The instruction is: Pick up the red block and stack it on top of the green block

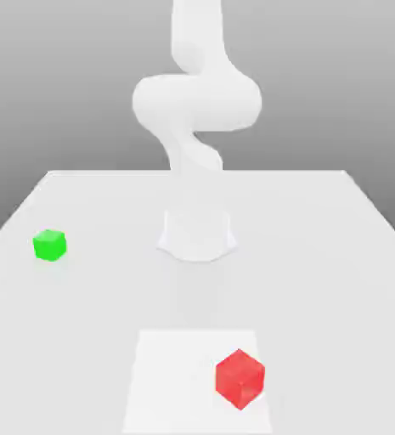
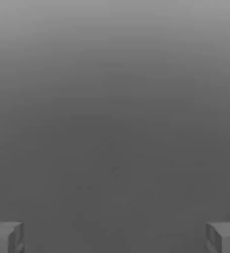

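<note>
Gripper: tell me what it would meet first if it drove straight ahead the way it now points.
The way looks free as far as the hand view shows: between the gripper's wide-apart jaws lies plain grey, with no block ahead. Depth there is unclear, so I cannot say where that grey ends.

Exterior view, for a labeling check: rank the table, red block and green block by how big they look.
1. table
2. red block
3. green block
The red block's lead may be mere nearness to the camera.

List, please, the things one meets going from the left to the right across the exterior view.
green block → robot arm base → red block
</note>
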Available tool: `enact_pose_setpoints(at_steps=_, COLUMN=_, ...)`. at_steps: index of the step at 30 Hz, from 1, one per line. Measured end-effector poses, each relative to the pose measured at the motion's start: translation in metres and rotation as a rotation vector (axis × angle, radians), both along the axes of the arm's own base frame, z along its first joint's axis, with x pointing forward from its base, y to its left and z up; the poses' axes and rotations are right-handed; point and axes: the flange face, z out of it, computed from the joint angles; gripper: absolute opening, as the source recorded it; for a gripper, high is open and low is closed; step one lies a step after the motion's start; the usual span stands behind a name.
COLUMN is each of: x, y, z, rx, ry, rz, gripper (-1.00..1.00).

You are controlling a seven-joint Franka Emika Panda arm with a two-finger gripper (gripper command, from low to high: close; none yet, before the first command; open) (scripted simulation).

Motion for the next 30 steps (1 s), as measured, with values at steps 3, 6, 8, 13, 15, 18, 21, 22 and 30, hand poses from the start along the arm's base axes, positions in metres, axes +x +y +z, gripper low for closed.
enact_pose_setpoints(at_steps=3, x=0.036, y=0.009, z=-0.059, rx=-0.066, ry=0.101, rz=0.069, gripper=0.00)
enact_pose_setpoints(at_steps=6, x=0.063, y=0.016, z=-0.120, rx=-0.121, ry=0.197, rz=0.142, gripper=0.00)
enact_pose_setpoints(at_steps=8, x=0.075, y=0.021, z=-0.161, rx=-0.152, ry=0.260, rz=0.195, gripper=0.00)
enact_pose_setpoints(at_steps=13, x=0.089, y=0.032, z=-0.265, rx=-0.210, ry=0.416, rz=0.339, gripper=0.00)
enact_pose_setpoints(at_steps=15, x=0.088, y=0.037, z=-0.307, rx=-0.225, ry=0.476, rz=0.401, gripper=0.00)
enact_pose_setpoints(at_steps=18, x=0.079, y=0.045, z=-0.367, rx=-0.241, ry=0.564, rz=0.502, gripper=0.00)
enact_pose_setpoints(at_steps=21, x=0.062, y=0.053, z=-0.425, rx=-0.245, ry=0.647, rz=0.606, gripper=0.00)
enact_pose_setpoints(at_steps=22, x=0.056, y=0.054, z=-0.442, rx=-0.243, ry=0.671, rz=0.634, gripper=0.00)
enact_pose_setpoints(at_steps=30, x=0.050, y=0.055, z=-0.516, rx=-0.239, ry=0.694, rz=0.661, gripper=-1.00)
